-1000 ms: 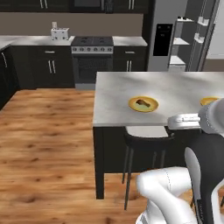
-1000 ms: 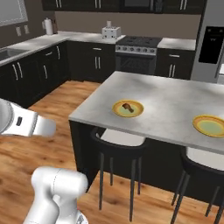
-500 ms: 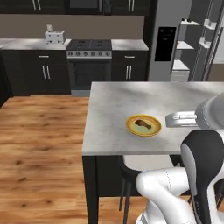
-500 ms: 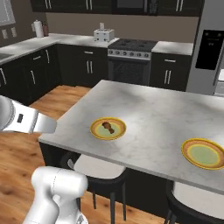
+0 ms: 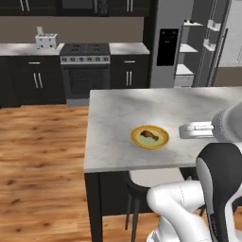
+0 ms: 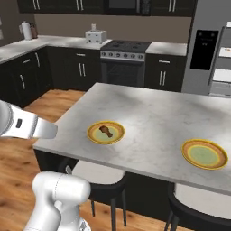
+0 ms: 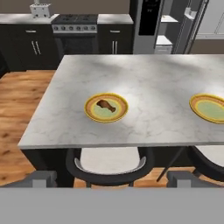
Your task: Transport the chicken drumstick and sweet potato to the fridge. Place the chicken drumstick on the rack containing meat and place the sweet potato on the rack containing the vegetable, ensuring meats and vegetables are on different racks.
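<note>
While the claw [image 7: 112, 177] hangs spread wide with nothing between its fingers, well short of the island counter [image 7: 144, 83], the chicken drumstick [image 7: 106, 105] lies on a yellow plate [image 7: 106, 107] near the counter's front edge, above a dark stool [image 7: 109, 164]. A second yellow plate [image 7: 209, 107] sits farther right on the counter. Beyond the island stands the fridge [image 5: 177, 42], one door open on white shelves, its black dispenser panel [image 5: 167, 47] facing the room. No writing can be read. A toaster [image 5: 47, 40] rests beside the stove [image 5: 84, 66].
</note>
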